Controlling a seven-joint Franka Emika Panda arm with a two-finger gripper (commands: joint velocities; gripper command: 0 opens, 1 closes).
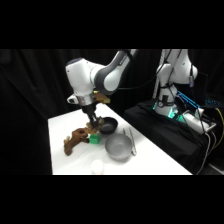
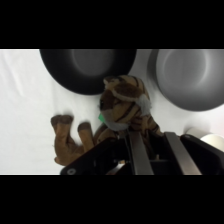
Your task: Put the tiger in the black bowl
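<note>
The tiger (image 2: 122, 102) is a brown-orange plush with dark stripes, held above the white table (image 1: 145, 160). Its head is close to the rim of the black bowl (image 2: 87, 67) and the legs to the left belong to another, brown plush. In the side view the brown plush lies left of the black bowl (image 1: 106, 125). My gripper (image 1: 93, 121) is holding the tiger. In the wrist view the gripper (image 2: 150, 136) is closed on the tiger, its two fingers (image 2: 136, 155) kept apart by the plush, and the tiger's head lies just past the fingertips. The linkage hides part of the tiger's body.
A larger grey metal bowl (image 1: 119, 146) stands right next to the black bowl, also visible in the wrist view as the grey bowl (image 2: 192, 77). A small green object (image 1: 94, 138) sits on the table by the brown plush's legs. Metal tongs (image 1: 130, 137) lie by the grey bowl. A white round object (image 1: 97, 167) rests near the front edge.
</note>
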